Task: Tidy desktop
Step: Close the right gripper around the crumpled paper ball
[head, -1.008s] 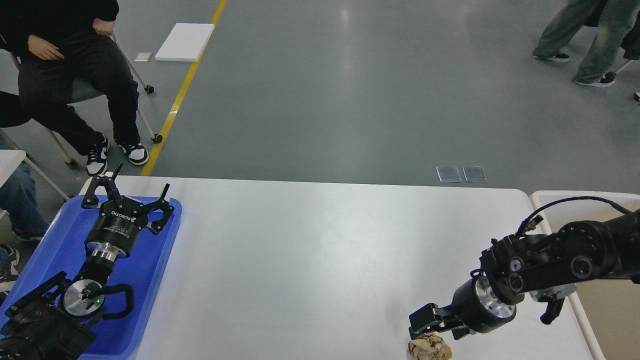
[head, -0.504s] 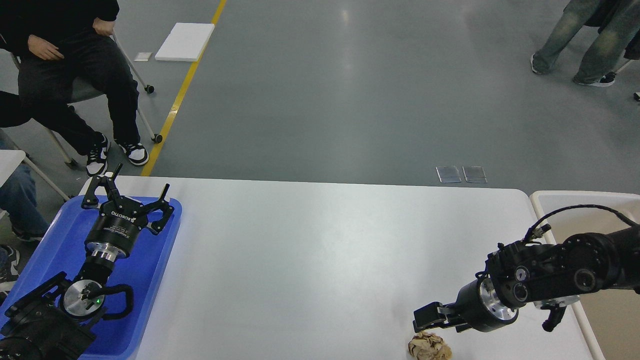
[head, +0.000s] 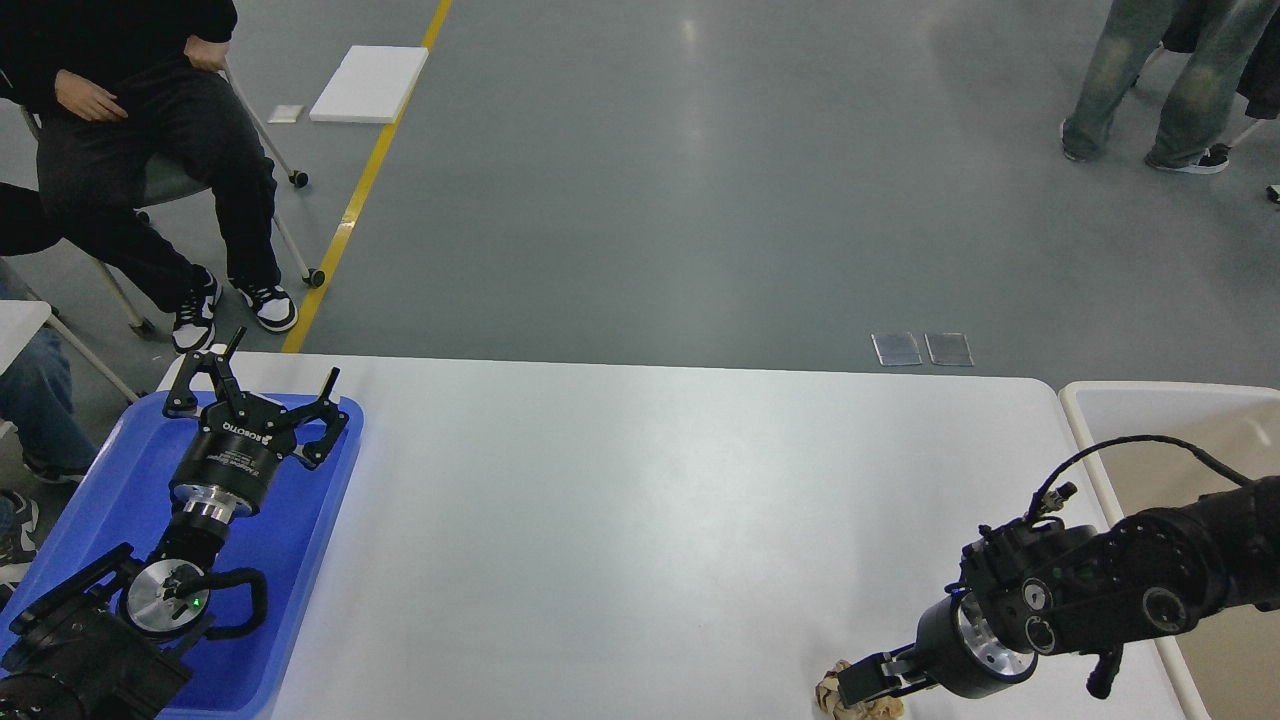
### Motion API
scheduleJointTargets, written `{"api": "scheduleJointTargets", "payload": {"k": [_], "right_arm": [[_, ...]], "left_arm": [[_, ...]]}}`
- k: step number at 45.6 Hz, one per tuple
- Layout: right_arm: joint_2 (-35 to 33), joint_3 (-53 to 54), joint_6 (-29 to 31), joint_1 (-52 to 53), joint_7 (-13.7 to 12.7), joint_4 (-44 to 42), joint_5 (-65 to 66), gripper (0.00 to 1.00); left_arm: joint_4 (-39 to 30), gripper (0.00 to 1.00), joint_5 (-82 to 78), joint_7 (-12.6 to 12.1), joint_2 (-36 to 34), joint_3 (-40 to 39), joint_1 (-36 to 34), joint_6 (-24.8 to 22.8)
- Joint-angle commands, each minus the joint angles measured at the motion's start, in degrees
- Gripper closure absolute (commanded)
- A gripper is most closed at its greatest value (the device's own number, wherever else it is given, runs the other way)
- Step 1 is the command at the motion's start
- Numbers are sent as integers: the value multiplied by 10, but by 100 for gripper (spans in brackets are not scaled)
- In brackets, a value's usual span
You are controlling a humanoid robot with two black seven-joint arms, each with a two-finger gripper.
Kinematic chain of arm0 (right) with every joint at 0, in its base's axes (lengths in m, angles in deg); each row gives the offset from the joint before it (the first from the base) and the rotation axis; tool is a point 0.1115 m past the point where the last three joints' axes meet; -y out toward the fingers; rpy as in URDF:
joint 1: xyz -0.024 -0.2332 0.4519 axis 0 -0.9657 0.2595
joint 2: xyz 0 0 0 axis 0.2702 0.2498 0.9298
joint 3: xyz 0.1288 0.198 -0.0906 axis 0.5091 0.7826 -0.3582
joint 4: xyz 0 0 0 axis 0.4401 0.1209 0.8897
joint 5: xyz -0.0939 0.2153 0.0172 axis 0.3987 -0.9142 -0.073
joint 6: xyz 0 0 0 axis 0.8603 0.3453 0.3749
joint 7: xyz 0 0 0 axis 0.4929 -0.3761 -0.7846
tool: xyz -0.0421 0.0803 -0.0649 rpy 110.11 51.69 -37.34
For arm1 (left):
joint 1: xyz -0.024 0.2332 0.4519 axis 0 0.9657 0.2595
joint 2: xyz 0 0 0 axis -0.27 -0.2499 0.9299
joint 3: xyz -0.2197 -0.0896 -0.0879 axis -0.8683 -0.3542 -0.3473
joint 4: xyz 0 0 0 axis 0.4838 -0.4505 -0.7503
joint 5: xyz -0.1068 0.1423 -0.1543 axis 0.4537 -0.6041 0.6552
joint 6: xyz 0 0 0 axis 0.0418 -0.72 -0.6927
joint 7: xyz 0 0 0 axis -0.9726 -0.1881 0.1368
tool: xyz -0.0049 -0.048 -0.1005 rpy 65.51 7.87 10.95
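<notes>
The white desktop (head: 640, 500) fills the lower half of the head view. A crumpled brown paper ball (head: 830, 697) lies at its near right edge, mostly covered by my right gripper (head: 862, 686), which is down on top of it. The gripper's fingers are seen side-on and dark, so I cannot tell whether they are closed on the ball. My left gripper (head: 285, 357) is open and empty, hovering over the far end of the blue tray (head: 100, 500) at the left.
A beige rimmed bin (head: 1170, 405) stands just off the desktop's right edge, under my right arm. A seated person (head: 150, 130) is beyond the far left corner. Another person's legs (head: 1150, 80) are at the far right on the grey floor.
My right gripper has dropped and pulled toward the near edge, from just above the paper ball down onto it. The left arm has not moved.
</notes>
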Motion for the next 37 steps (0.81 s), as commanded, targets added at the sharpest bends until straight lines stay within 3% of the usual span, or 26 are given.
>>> {"api": "scheduleJointTargets", "payload": {"k": [1,25,37], "right_arm": [[6,18,-6,-15,-3,0,10,2],[26,38,-9,-32,-4,-1,9,2],[28,37,-28,-43,-4,-8,10,8]], "left_arm": [[0,1,0,0,0,0,0,0],[0,1,0,0,0,0,0,0],[0,1,0,0,0,0,0,0]]}}
